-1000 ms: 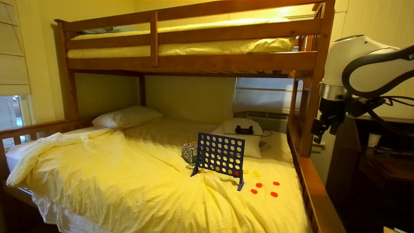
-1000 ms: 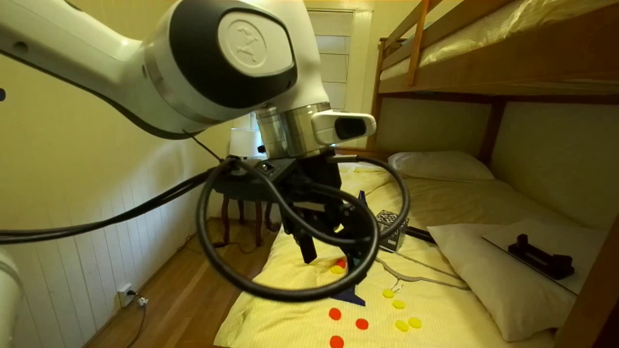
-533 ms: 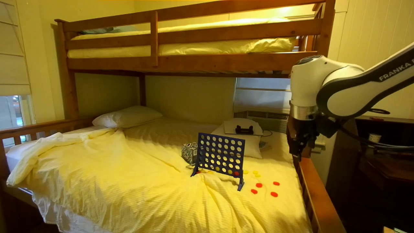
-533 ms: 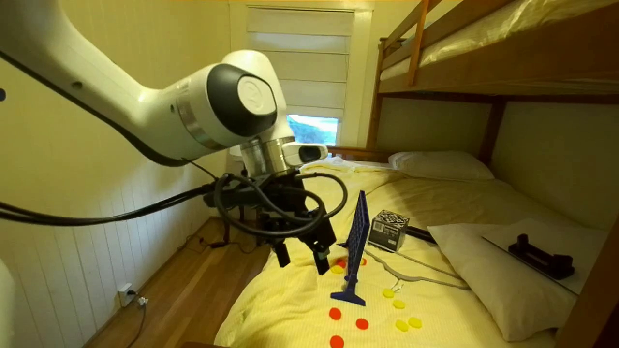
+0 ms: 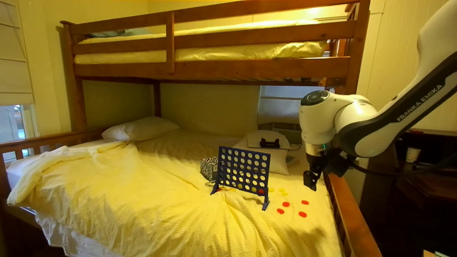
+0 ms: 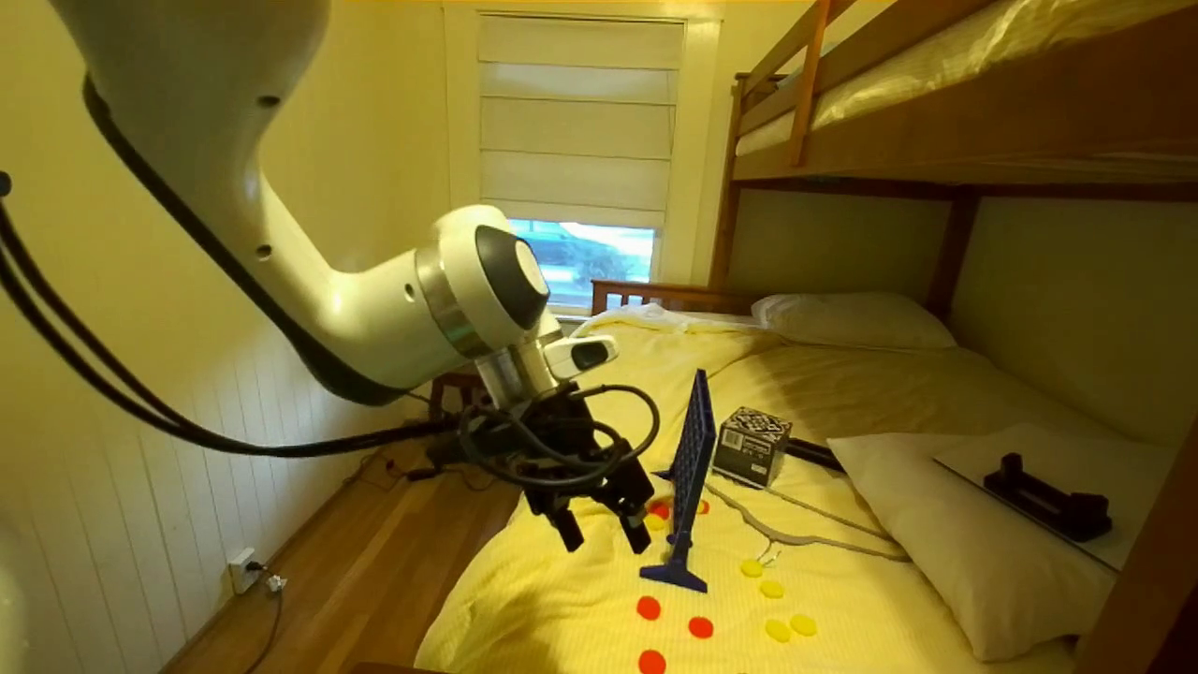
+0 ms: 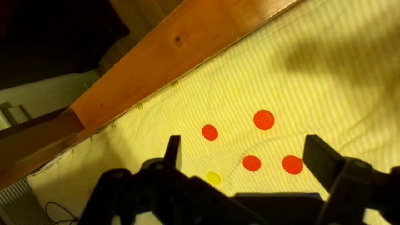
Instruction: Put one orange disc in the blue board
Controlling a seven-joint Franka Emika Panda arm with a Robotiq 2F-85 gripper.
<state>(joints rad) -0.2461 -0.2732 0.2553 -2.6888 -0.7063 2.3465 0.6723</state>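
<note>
While the gripper (image 6: 605, 541) hangs spread and empty near the board (image 5: 245, 171), height unclear, pressing too low could sink an orange disc (image 7: 264, 119) into the sheet (image 7: 231, 100).

The board (image 5: 245, 171) is dark blue. Orange-red discs (image 7: 264, 120) and yellow discs (image 7: 213, 177) show against a sheet (image 7: 237, 93) finely striped in yellow. The box (image 6: 752, 449) bears a black-and-white pattern; the gripper (image 7: 242, 137) is black.
</note>
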